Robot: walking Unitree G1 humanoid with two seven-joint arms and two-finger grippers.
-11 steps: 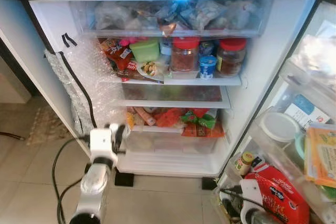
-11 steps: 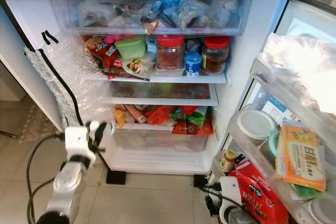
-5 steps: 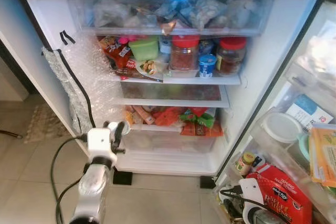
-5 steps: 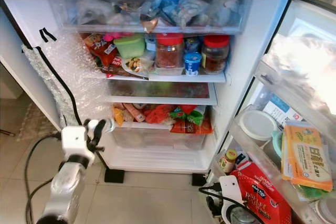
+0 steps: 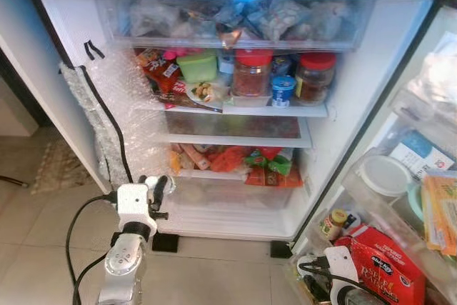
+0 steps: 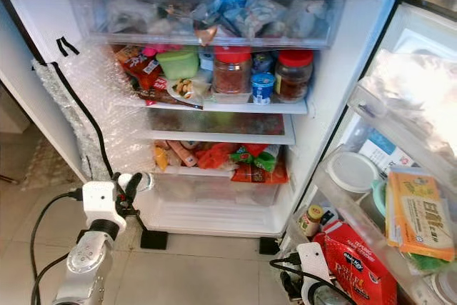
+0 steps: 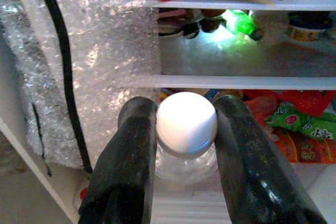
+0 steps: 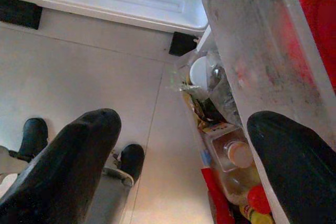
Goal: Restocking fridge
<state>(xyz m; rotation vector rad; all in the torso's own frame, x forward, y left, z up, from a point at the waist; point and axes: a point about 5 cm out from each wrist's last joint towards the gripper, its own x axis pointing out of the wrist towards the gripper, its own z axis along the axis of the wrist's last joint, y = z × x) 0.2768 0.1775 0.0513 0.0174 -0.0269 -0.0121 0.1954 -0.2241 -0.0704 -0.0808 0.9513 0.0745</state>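
The left gripper (image 7: 184, 145) is clamped on a white-capped bottle (image 7: 186, 124); ahead lies the fridge shelf (image 7: 236, 81), so keep it upright going in; right gripper (image 8: 178, 166) hangs spread wide

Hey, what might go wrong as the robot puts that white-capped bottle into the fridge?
The left hand pinches the bottle by its white cap alone, so it might swing or slip. The bubble wrap lining the fridge wall hangs beside it and could snag. The lower shelf already looks crowded with packets.
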